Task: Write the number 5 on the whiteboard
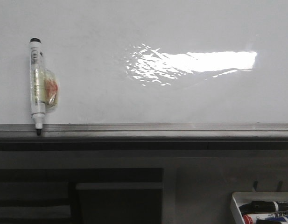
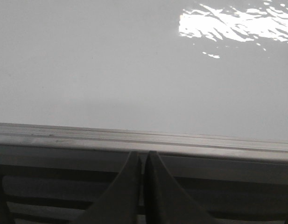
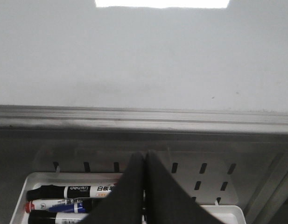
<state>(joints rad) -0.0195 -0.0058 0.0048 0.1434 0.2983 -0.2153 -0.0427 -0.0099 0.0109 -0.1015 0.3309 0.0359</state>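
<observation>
The whiteboard (image 1: 148, 93) fills the front view, glossy white with a bright light patch, edged below by a grey metal ledge (image 1: 148, 128). No number 5 shows on it. A white marker (image 1: 37, 84) with a taped plastic wrap stands on the ledge at the far left, tip down. Neither gripper shows in the front view. My left gripper (image 2: 144, 156) is shut and empty, just below the ledge (image 2: 144, 140). My right gripper (image 3: 144, 156) is shut and empty, above a white tray (image 3: 223, 212) of markers (image 3: 69, 191) below the ledge (image 3: 144, 116).
The white tray (image 1: 237, 205) with black, red and blue markers hangs at the lower right in the front view. Dark shelving (image 1: 78, 186) lies below the ledge.
</observation>
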